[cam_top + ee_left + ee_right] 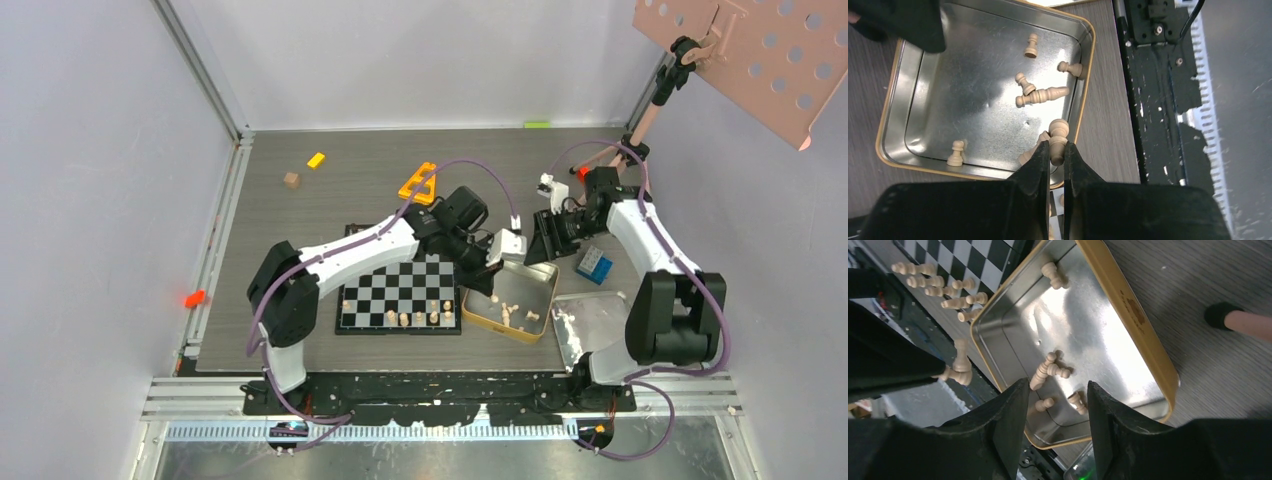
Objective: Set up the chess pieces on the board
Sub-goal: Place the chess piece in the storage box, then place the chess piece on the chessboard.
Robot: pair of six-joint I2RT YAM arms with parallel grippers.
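Early stage: only a short row of pale pieces (415, 318) stands on the board (385, 275), along its near edge; no dark ones visible anywhere. Approx six more lie loose in the gold tin (898, 100), on the worktop (300, 230) just right of the board. Left fingers (1040, 160) pinch two pale pieces (1058, 131) above the tin's rim. Right fingers (1008, 415) are spread, empty, over the tin. Rim stamp (1134, 306) is unreadable.

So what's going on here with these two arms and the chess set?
The left tool is pinching two pale chess pieces over the edge of the gold tin, which holds several loose pieces. The right tool hangs open over the same tin, holding nothing. A short row of pale pieces stands along the board's near edge.
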